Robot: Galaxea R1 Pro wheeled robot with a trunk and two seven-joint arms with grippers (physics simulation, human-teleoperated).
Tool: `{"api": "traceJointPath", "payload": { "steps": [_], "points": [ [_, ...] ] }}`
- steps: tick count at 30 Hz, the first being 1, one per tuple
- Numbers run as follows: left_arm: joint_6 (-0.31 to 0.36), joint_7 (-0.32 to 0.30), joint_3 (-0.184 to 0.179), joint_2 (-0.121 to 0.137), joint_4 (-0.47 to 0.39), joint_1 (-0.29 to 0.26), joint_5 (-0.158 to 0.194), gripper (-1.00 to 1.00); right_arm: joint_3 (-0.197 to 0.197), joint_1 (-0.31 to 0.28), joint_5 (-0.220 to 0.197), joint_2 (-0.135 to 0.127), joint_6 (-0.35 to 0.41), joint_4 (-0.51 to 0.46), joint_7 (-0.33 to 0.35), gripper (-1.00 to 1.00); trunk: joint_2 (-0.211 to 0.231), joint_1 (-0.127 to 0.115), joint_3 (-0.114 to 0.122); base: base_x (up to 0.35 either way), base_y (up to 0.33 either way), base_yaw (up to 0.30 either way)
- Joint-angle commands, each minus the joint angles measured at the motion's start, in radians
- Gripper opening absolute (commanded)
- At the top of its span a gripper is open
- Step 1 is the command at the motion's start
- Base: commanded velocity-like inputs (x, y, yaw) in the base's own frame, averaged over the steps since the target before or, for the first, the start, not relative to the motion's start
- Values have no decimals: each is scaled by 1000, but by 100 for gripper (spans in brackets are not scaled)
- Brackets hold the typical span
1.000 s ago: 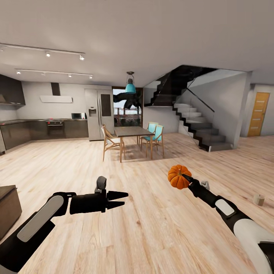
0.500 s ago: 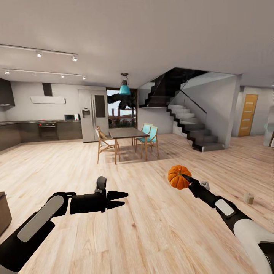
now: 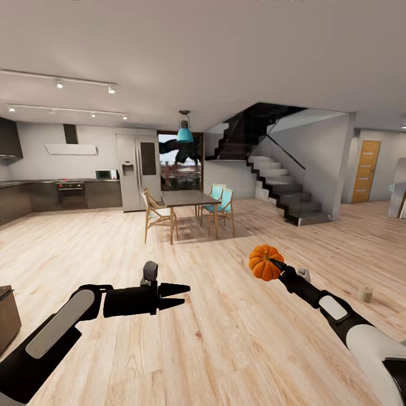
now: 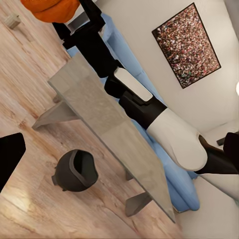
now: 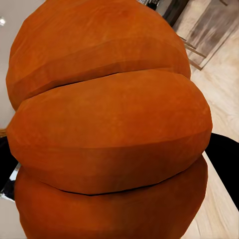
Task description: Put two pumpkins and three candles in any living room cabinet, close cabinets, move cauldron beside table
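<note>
My right gripper (image 3: pixel 272 263) is shut on an orange ribbed pumpkin (image 3: pixel 264 263), held out above the wooden floor; the same pumpkin (image 5: pixel 109 124) looms close in the right wrist view. A small tan candle (image 3: pixel 365 294) stands on the floor to the right of that arm. My left gripper (image 3: pixel 181 296) hangs open and empty at the lower left. In the left wrist view a dark cauldron (image 4: pixel 74 170) sits on the floor beside the grey table (image 4: pixel 99 114), with the pumpkin (image 4: pixel 50 7) and a candle (image 4: pixel 12 20) beyond.
A dark-brown unit's corner (image 3: pixel 7 316) shows at the left edge. Ahead are a dining table with chairs (image 3: pixel 189 211), a kitchen (image 3: pixel 73 192), a staircase (image 3: pixel 282 186) and an orange door (image 3: pixel 365 171). A blue sofa (image 4: pixel 174 174) stands behind the grey table.
The whole picture has slid left, so the camera has turned right; the brown unit has mostly left the frame. Both arms keep their pose, the pumpkin still held.
</note>
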Motion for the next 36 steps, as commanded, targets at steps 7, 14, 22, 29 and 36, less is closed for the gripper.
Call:
{"api": "traceJointPath", "payload": {
  "steps": [7,14,22,29,36],
  "points": [
    [0,-10,-1,1,0,-1,-8,100,0,-1,-9,0,8,1,-1,-100,49,-27,21,0,0,-113],
    [0,-10,-1,1,-1,-1,-9,100,0,-1,-10,0,8,2,-1,-100,98,-54,43,-52,0,-271],
    [0,-10,-1,0,-1,-1,-9,100,0,-1,-9,0,8,3,-3,-100,154,-85,72,-119,0,-278],
    [0,-9,-1,0,0,-1,-9,100,0,-1,-9,0,7,3,-3,-100,203,-111,98,-11,0,-278],
    [0,-9,-1,0,0,-1,-9,100,0,-1,-9,0,3,3,-3,-100,252,-138,124,0,0,-277]
  ]
}}
